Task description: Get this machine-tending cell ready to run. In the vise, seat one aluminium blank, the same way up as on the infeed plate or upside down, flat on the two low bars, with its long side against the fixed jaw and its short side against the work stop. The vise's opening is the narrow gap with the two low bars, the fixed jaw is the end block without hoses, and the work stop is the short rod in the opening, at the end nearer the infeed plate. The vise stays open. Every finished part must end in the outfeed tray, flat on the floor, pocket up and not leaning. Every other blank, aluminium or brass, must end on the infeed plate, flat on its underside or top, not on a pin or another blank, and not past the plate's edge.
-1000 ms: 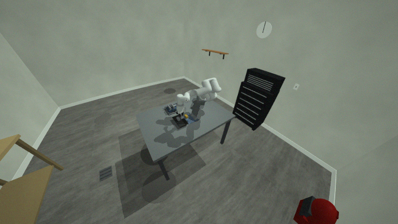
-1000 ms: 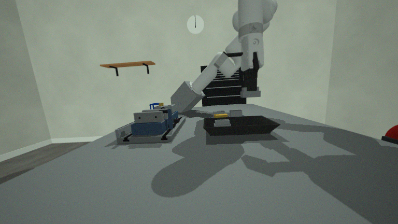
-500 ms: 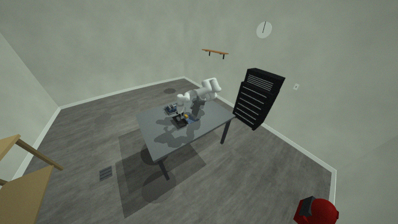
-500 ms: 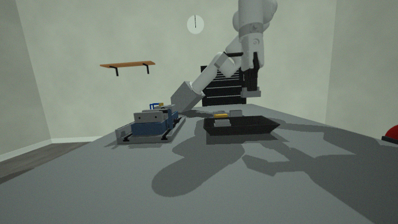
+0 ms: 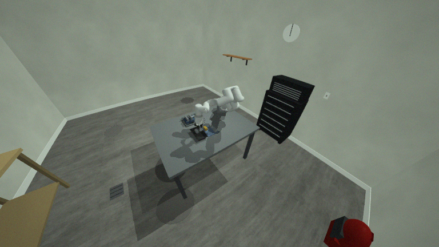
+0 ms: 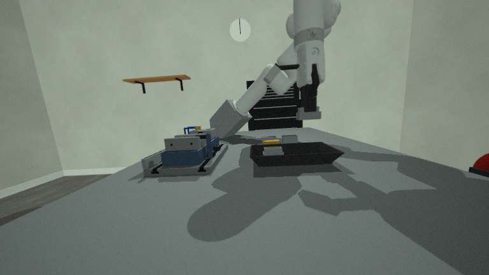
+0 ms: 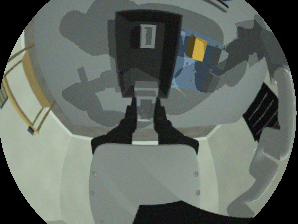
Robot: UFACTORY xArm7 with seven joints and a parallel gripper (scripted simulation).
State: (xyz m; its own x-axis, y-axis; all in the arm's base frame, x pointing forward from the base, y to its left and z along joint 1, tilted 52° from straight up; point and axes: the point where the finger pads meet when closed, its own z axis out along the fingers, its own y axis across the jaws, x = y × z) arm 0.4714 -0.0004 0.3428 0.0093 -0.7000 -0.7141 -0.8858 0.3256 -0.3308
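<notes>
Grey table (image 6: pixel 239 222), fingers (image 6: pixel 309 102) pinching level grey part (image 6: pixel 308 114) above outfeed tray (image 6: pixel 328 155).

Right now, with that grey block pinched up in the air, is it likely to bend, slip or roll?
Probably stiff: the grey block hangs level in the tool with no sag. Its flat faces and square corners suggest it would slide, not roll. It may be slippery, since it looks like smooth metal, pinched only at its middle above the black tray.
</notes>
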